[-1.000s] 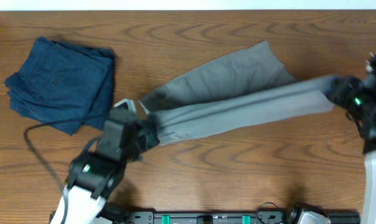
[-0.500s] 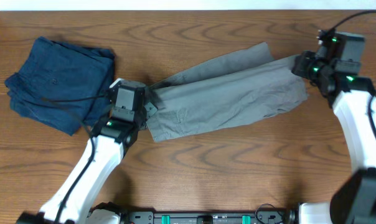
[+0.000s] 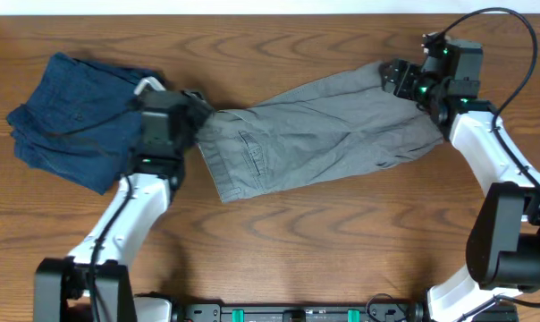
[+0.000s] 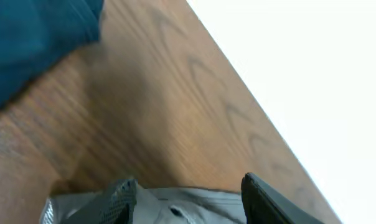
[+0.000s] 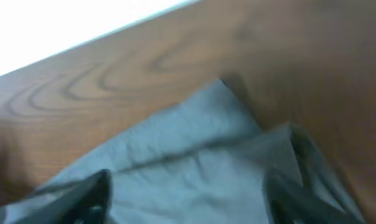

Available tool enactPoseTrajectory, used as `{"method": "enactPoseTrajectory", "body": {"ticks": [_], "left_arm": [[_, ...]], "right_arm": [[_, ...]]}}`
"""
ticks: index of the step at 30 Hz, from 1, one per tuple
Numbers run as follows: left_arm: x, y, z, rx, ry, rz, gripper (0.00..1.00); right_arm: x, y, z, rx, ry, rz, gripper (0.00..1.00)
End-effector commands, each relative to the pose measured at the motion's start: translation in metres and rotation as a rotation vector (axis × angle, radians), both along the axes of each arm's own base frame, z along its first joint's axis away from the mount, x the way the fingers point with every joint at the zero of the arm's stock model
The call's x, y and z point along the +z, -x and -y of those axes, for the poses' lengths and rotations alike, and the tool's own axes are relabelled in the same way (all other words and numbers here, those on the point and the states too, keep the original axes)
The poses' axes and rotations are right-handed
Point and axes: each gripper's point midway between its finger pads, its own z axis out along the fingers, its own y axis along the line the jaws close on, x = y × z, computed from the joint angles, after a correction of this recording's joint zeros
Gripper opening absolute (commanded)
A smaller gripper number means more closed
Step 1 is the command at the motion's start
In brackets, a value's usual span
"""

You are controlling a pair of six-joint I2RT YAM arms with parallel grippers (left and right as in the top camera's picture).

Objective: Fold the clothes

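The clothes, light grey shorts [image 3: 315, 139], lie folded lengthwise across the middle of the table, wrinkled, slanting up to the right. My left gripper [image 3: 201, 105] sits at their left end. In the left wrist view its jaws [image 4: 188, 183] stand apart, with grey fabric [image 4: 194, 205] lying loose between the fingers [image 4: 122, 199]. My right gripper [image 3: 393, 76] is at the shorts' upper right corner. The right wrist view shows it [image 5: 188, 186] open over the cloth [image 5: 194, 155], which lies flat between the fingers [image 5: 91, 196].
A dark navy folded garment [image 3: 78, 121] lies at the far left, just behind my left arm [image 3: 127, 215]. The wooden table [image 3: 297, 250] ends close behind both grippers at a white strip [image 3: 252, 7]. A black cable [image 3: 507, 27] loops above the right arm.
Both arms carried the shorts' near edge away from me and laid it over the far half. Both grippers then went from shut to open and let the fabric go.
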Motion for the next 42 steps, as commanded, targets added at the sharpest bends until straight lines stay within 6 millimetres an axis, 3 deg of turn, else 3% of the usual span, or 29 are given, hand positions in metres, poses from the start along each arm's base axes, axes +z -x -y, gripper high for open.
{"method": "enactPoseTrajectory", "body": {"ticks": [1, 4, 7, 14, 17, 20, 22, 26, 29, 33, 37, 42], "left_arm": [[-0.003, 0.01, 0.019, -0.12, 0.076, -0.048, 0.56], [-0.037, 0.039, 0.029, -0.154, 0.085, -0.23, 0.56], [-0.062, 0.066, 0.04, -0.195, 0.061, -0.367, 0.55], [-0.083, 0.076, 0.061, -0.264, -0.037, -0.415, 0.5], [-0.1, 0.081, 0.068, -0.278, -0.069, -0.459, 0.5], [-0.122, 0.09, 0.076, -0.307, -0.086, -0.526, 0.5], [-0.134, 0.096, 0.079, -0.323, -0.094, -0.564, 0.5], [-0.157, 0.117, 0.078, -0.335, -0.111, -0.678, 0.5], [-0.166, 0.149, 0.075, -0.355, -0.098, -0.818, 0.49], [-0.167, 0.195, 0.075, -0.461, -0.083, -0.987, 0.39], [-0.164, 0.223, 0.068, -0.494, -0.098, -1.095, 0.35], [-0.159, 0.217, 0.07, -0.535, -0.116, -1.043, 0.36]], "right_arm": [[-0.001, 0.014, 0.019, -0.046, -0.004, -0.068, 0.56], [-0.031, 0.043, 0.03, -0.066, 0.039, -0.233, 0.4], [-0.055, 0.064, 0.027, 0.007, 0.098, -0.326, 0.43], [-0.101, 0.074, 0.013, 0.077, 0.124, -0.419, 0.47], [-0.121, 0.082, 0.015, 0.072, 0.141, -0.479, 0.42], [-0.135, 0.097, 0.017, 0.069, 0.142, -0.559, 0.45], [-0.139, 0.109, 0.026, 0.024, 0.17, -0.623, 0.45], [-0.142, 0.148, 0.064, -0.179, 0.293, -0.804, 0.45], [-0.137, 0.184, 0.089, -0.322, 0.368, -0.945, 0.45], [-0.131, 0.216, 0.097, -0.375, 0.385, -1.073, 0.41], [-0.123, 0.222, 0.092, -0.364, 0.363, -1.089, 0.42], [-0.096, 0.199, 0.074, -0.325, 0.243, -0.943, 0.48]]}}
